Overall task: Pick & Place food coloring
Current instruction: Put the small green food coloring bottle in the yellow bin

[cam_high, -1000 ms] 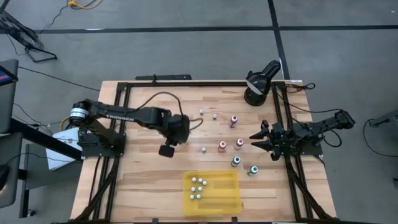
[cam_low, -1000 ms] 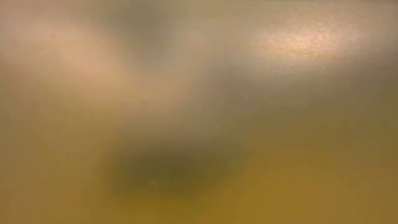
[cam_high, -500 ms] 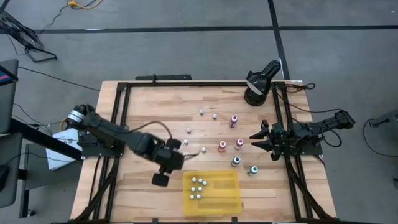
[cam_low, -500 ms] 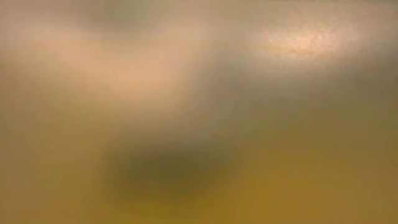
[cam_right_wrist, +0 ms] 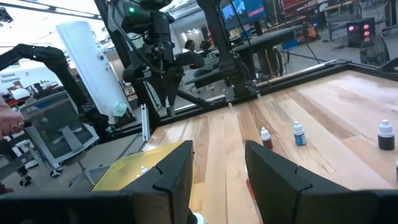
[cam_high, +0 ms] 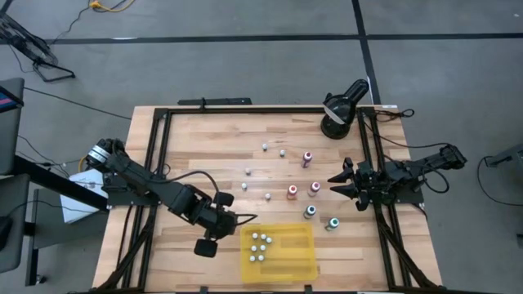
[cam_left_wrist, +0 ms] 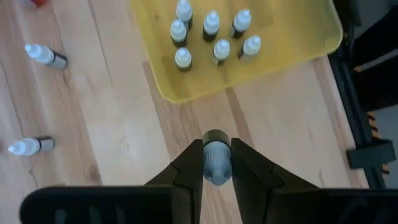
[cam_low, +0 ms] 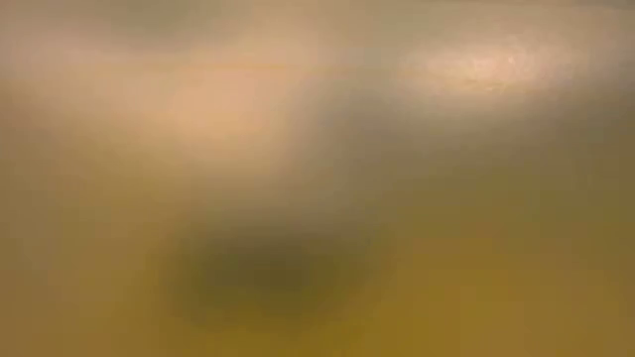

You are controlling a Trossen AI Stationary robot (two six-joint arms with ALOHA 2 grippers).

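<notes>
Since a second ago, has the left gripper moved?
Yes. The left gripper, shut on a bottle, has swung from mid-table toward the yellow tray.

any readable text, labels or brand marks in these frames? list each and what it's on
None can be read.
Left arm: no lettering legible in the high view.
Bottle held in the left gripper: no label legible.
Loose bottles on the table and bottles in the yellow tray: dark bands, too small to read.
Monitors in the room behind: blurred.
Low view: fully blurred.
</notes>
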